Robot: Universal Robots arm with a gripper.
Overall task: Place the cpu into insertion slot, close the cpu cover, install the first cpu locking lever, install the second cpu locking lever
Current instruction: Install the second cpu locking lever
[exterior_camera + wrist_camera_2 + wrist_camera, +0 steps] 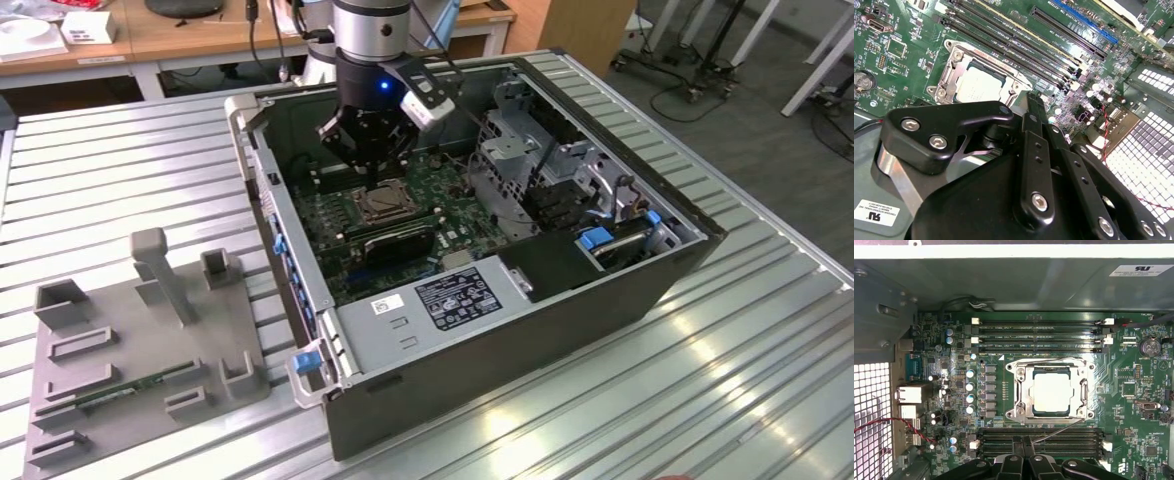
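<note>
Ribbed silver metal forms the counter (pixel 160 180) in the exterior view, with wooden desks and a grey floor behind it. An open black computer case (pixel 534 330) lies on its side on the counter, and a grey plastic rack (pixel 147 340) with upright pegs sits right beside it, toward the exterior view's left. The arm's black pincer (pixel 370 150) hangs inside the case, just above the green circuit board (pixel 400 215) and close to the insertion slot (pixel 379 205).

Seen in the second wrist view, the cpu (pixel 976 85) is a pale, matte beige-silver square lying flat in the slot, framed by the thin silvery cpu cover (pixel 949 80), which lies down over its edges. Long dark memory slots (pixel 1019 37) run beside it. The pincer's black fingers (pixel 1035 150), matte with round silver screws, lie pressed together, clenched on nothing.

From the first wrist view, the cpu shows through the cover's central window, its surface smooth and faintly glossy. The cover has screws at its corners. A thin wire locking lever (pixel 1054 360) runs along one edge of the cover, and another lever (pixel 1059 431) slants away from the socket across the memory slots, toward the fingertips.
</note>
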